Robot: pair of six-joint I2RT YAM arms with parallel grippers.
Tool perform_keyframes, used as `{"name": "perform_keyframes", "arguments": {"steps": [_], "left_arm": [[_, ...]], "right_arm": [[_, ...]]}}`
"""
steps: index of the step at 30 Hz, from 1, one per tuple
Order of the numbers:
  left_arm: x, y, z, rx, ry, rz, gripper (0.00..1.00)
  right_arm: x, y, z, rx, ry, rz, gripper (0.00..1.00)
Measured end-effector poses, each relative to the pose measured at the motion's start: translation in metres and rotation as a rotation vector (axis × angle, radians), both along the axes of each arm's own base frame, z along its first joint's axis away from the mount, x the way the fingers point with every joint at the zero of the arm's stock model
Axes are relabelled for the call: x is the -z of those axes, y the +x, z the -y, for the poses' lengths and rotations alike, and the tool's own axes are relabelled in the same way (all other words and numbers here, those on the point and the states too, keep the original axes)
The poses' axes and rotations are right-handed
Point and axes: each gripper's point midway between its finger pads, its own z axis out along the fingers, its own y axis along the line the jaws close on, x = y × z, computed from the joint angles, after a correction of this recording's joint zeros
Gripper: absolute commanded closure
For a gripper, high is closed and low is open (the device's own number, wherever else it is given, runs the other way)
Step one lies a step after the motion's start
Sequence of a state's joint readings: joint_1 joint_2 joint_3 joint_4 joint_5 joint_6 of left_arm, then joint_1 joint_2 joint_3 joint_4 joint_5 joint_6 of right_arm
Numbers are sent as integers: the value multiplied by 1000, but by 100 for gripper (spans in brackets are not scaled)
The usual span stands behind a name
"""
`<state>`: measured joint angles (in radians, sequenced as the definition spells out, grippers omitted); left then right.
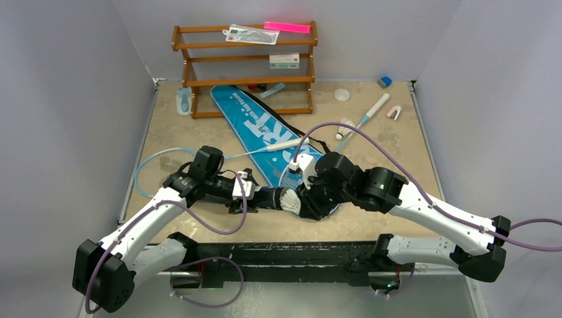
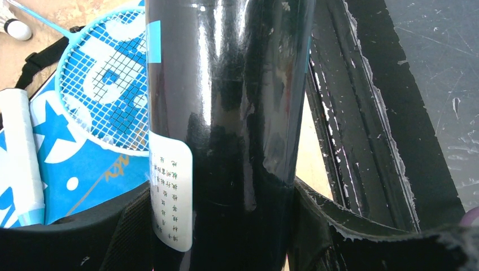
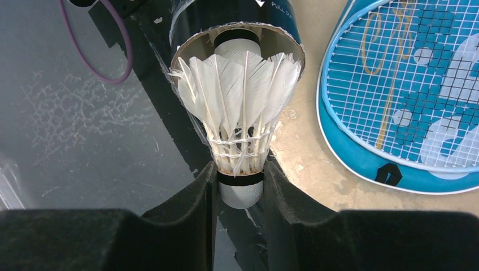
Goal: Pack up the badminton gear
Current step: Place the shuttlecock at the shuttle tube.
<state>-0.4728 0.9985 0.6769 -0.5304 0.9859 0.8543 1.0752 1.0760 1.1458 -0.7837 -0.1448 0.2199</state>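
Observation:
My left gripper (image 1: 250,193) (image 2: 223,226) is shut on the black cylinder tube (image 1: 268,197) (image 2: 226,113), which lies level above the front part of the table. My right gripper (image 1: 306,199) (image 3: 241,180) is shut on the cork of a white feather shuttlecock (image 3: 240,101) (image 1: 289,200). Its feathers sit at the tube's open mouth (image 3: 231,22), where another cork shows inside. The blue bag (image 1: 255,126) lies in the middle. One light-blue racket (image 1: 159,169) lies at the left with its handle on the bag. A second racket (image 3: 406,84) (image 2: 107,84) has its head on the bag's near end. Another shuttlecock (image 1: 344,126) rests on the table.
A brown wooden rack (image 1: 245,66) stands at the back with small items on its shelves, and a pale-blue bottle (image 1: 183,101) stands to its left. A white disc (image 1: 341,95), a blue block (image 1: 384,81) and a small pink-and-white piece (image 1: 394,112) lie at the back right. A black strip (image 1: 285,255) borders the front edge.

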Motion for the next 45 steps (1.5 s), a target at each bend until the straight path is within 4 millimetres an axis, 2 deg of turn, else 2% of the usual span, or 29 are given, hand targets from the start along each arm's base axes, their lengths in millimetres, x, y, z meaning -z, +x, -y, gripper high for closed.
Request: {"name": "perform_keyframes", "arguments": {"steps": [3,15,35,45], "left_arm": [[-1,-1,-1,1,0,4,70],[1,-3,-3,-4,11,-2,72],[15,-8,-7,-14,77,-18,72],[19,-9,-7,-13,98,-18,72]], "right_arm": [[0,-1,0,0,1,-6,76],[-3,-3,-1,-7,-6,-34,77],[13,-4,-10,-24,-76,-101,73],[9,0,-17,-28,-85,-105,57]]}}
